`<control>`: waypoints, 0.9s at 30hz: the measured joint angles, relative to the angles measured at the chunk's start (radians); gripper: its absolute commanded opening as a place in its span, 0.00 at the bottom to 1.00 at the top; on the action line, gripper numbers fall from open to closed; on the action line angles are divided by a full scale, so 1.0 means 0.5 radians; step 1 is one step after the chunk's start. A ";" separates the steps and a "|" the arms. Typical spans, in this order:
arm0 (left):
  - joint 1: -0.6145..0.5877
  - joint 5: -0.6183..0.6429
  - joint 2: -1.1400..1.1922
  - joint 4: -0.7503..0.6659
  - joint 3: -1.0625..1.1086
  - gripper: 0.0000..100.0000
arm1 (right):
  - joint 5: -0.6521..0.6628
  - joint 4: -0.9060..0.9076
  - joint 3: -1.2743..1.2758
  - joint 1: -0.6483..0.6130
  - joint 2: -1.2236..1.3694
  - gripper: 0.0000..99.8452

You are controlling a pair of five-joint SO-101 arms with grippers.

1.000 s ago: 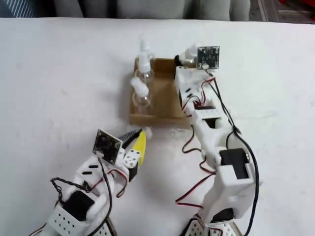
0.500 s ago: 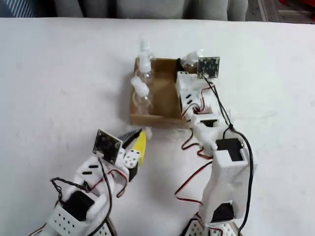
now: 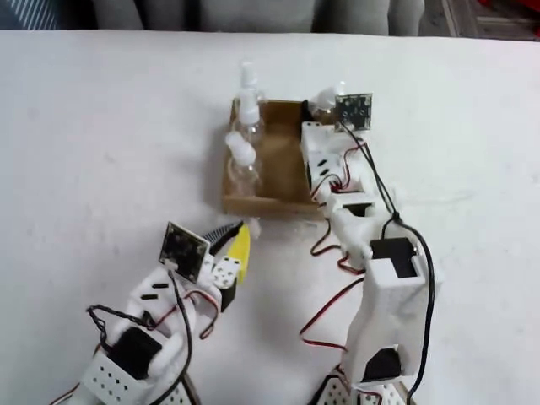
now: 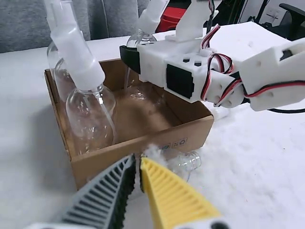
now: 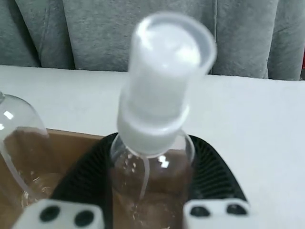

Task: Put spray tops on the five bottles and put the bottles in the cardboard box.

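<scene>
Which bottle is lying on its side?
The bottle on the table, outside the cardboard box by the left gripper; the others are inside the box.

The room is bright, with even light from above, so the white desk (image 3: 101,126) looks almost washed out in the high view and keeps little texture. Shadows are soft and short. A faint one lies beside the right arm (image 3: 371,245), and a darker one sits inside the cardboard box (image 4: 143,143) along its walls. Small white glints sit on the glass of the near bottle (image 4: 90,112). In the right wrist view the spray top (image 5: 164,76) glows pale, and two bright spots shine on the held bottle (image 5: 152,191) in the right gripper (image 5: 152,143).
</scene>
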 measured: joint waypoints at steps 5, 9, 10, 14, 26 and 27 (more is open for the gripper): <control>0.000 0.000 0.000 0.000 0.000 0.02 | 0.068 0.000 0.000 -0.003 0.000 0.02; 0.000 0.000 0.000 0.000 0.000 0.02 | 0.068 0.000 0.000 -0.003 0.000 0.02; 0.000 0.000 0.000 0.000 0.000 0.02 | 0.068 0.000 0.000 -0.003 0.000 0.02; 0.000 0.000 0.000 0.000 0.000 0.02 | 0.068 0.000 0.003 -0.003 0.000 0.02; 0.000 0.000 0.000 0.000 0.000 0.02 | 0.068 -0.009 0.052 -0.025 -0.006 0.02; 0.000 0.000 0.000 0.000 0.000 0.02 | 0.068 -0.009 0.052 -0.025 -0.006 0.02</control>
